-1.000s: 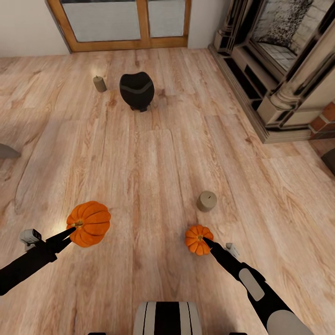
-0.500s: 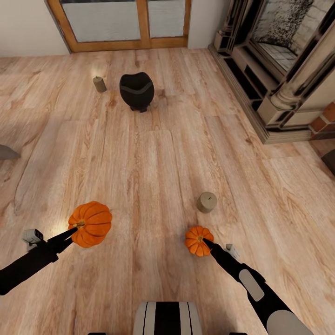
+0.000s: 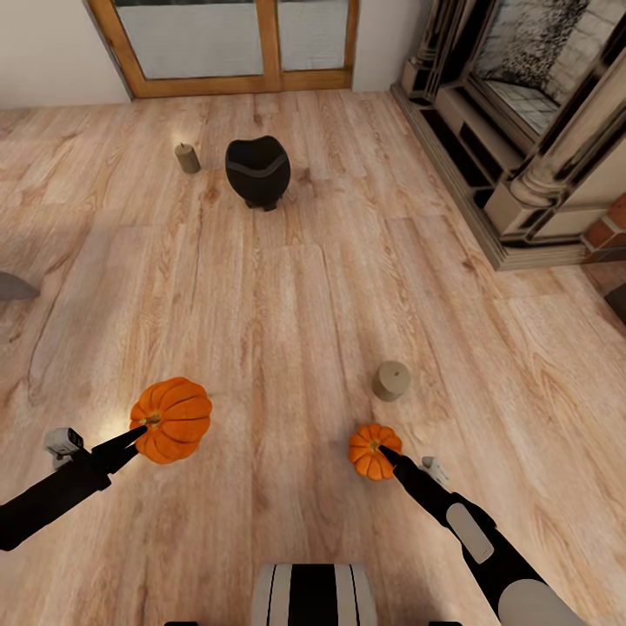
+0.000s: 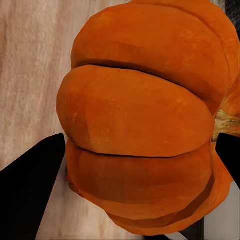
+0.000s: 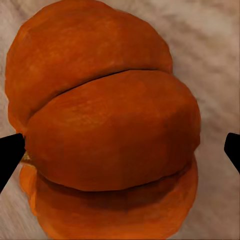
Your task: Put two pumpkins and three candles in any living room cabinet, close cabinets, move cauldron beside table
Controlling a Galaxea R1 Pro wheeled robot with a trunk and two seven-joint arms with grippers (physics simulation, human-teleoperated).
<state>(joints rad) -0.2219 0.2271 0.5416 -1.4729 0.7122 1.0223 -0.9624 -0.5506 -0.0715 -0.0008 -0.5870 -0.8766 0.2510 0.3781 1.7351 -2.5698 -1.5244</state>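
Observation:
Two orange pumpkins are in my grippers. In the head view my left gripper point(image 3: 139, 429) is shut on the larger-looking pumpkin point(image 3: 174, 419) at its stem side, above the plank floor. My right gripper point(image 3: 385, 451) is shut on the other pumpkin point(image 3: 372, 450). In the left wrist view that pumpkin point(image 4: 140, 125) sits between dark fingers point(image 4: 30, 195). The right wrist view has its pumpkin point(image 5: 110, 135) between black fingertips point(image 5: 10, 152). One beige candle point(image 3: 391, 381) stands just beyond the right pumpkin, a second candle point(image 3: 187, 157) far off beside the black cauldron point(image 3: 258, 171).
Wood-framed glass doors point(image 3: 235, 43) close the far wall. A fireplace surround point(image 3: 522, 130) with a raised plinth runs along the right. A grey edge point(image 3: 13, 285) pokes in at the left. Open plank floor point(image 3: 278, 304) lies between me and the cauldron.
The whole picture has drifted slightly, so the camera moved a little. Both pumpkins stay in the grippers; the left one sits a touch further right.

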